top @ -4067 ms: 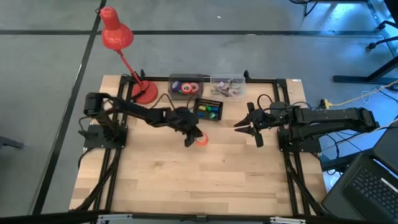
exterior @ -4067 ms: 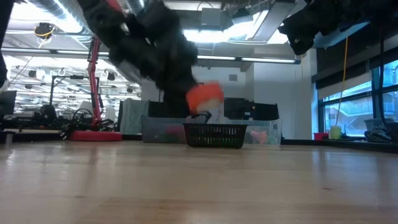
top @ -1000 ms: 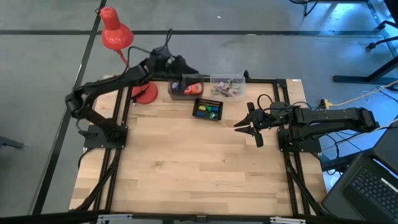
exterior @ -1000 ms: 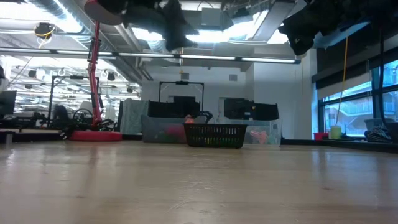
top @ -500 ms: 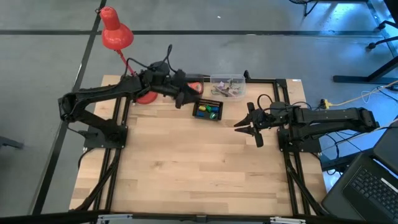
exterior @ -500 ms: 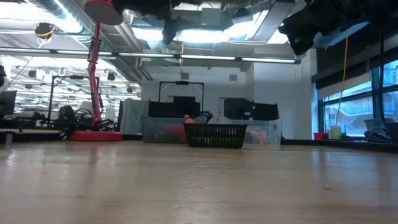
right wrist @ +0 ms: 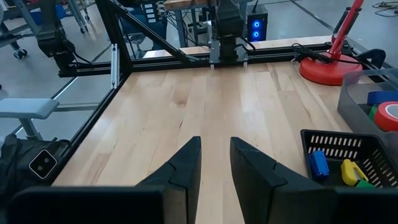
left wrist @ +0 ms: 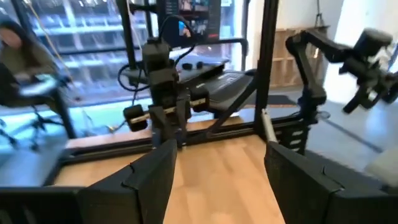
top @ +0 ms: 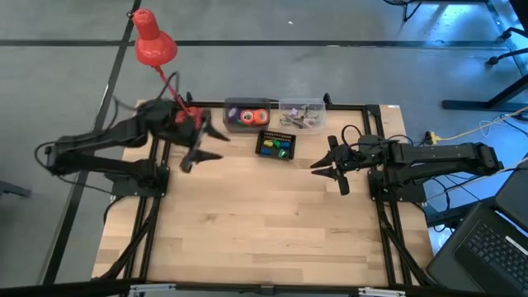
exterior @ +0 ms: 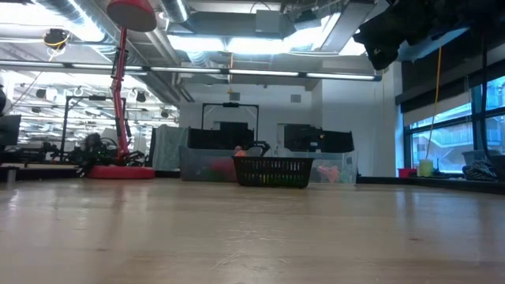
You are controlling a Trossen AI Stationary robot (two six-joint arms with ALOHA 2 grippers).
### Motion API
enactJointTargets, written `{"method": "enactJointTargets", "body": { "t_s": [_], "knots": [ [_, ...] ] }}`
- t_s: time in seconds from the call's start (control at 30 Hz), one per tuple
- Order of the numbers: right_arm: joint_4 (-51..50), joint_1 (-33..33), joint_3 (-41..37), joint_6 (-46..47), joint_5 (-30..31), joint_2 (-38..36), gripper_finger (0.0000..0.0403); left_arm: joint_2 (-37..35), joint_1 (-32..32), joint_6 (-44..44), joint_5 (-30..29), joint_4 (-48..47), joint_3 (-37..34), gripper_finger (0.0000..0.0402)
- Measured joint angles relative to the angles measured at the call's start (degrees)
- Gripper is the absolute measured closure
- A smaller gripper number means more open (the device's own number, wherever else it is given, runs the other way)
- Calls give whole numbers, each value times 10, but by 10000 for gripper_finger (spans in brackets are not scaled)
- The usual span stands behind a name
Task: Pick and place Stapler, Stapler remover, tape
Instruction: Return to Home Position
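Several tape rolls (top: pixel 247 115), red, orange and purple among them, lie in a clear bin at the far edge. In front of it a black basket (top: pixel 276 144) holds a blue thing (right wrist: pixel 318 163) and a yellow-green thing (right wrist: pixel 351 171); which is the stapler or the remover I cannot tell. My left gripper (top: pixel 203 147) hovers open and holds nothing, left of the basket near the lamp base. My right gripper (top: pixel 318 167) hovers right of the basket, its fingers (right wrist: pixel 186 163) a little apart with nothing between them.
A red desk lamp (top: pixel 153 45) stands at the far left, its base (top: pixel 192 123) beside the tape bin. A second clear bin (top: pixel 301 114) of small metal pieces sits right of the tape bin. Bare wood (top: pixel 264 223) spans the table's middle and near half.
My left gripper has risen from in front of the bins toward the table's left edge and a little farther back, and has let go of the orange tape roll it held; it is now open with nothing in it. My right arm has kept still.
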Motion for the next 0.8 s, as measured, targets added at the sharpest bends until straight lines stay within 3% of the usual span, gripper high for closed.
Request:
{"method": "enactJointTargets", "body": {
  "t_s": [0.2,0.47,0.8],
  "knots": [
    [0,0,0,0,0,0,315,-156,-30,52,-64,66,-175,165],
    [0,0,0,0,0,0,315,-326,-46,43,-107,173,-385,168],
    [0,0,0,0,0,0,315,-465,-72,42,-128,198,-487,165]
  ]
}}
